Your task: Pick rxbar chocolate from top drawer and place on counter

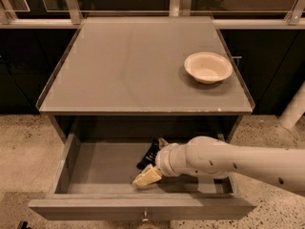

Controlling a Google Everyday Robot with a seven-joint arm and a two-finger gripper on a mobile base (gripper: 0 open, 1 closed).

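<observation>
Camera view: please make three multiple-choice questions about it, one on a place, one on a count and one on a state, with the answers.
1. Where is the gripper?
A. on the floor
B. inside the top drawer
C. out of sight

2. How many bowls stand on the counter?
A. one
B. two
C. three

3. In which state is the top drawer?
A. shut
B. pulled open
C. taken out

Answers:
1 B: the gripper is low in the drawer, near its front wall.
2 A: a single cream bowl stands near the counter's edge, on the picture's right.
3 B: the drawer's bottom shows in front of the counter's front edge.
</observation>
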